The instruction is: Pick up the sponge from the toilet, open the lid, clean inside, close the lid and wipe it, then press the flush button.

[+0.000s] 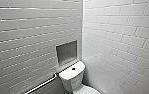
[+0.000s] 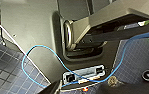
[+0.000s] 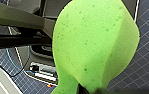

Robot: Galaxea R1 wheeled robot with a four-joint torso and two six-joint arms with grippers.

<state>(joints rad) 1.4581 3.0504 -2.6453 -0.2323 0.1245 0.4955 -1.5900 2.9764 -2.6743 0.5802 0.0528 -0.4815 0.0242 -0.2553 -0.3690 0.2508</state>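
The white toilet [image 1: 72,76] stands in the corner of the tiled room, low in the head view, tank towards the wall. The dark round flush button [image 1: 73,68] sits in the middle of the tank top. Just the back edge of the seat and lid [image 1: 87,90] shows at the picture's lower edge. The bright green sponge [image 3: 95,45] looms large in the right wrist view, pinched at its lower end by my right gripper [image 3: 83,89], which is shut on it. My left gripper is open and holds nothing.
White tiled walls meet behind the toilet. A grey recessed niche [image 1: 66,52] sits above the tank and a metal grab bar [image 1: 41,85] runs along the left wall. Both wrist views look down on dark tiled floor [image 2: 5,75], my base and a blue cable [image 2: 40,47].
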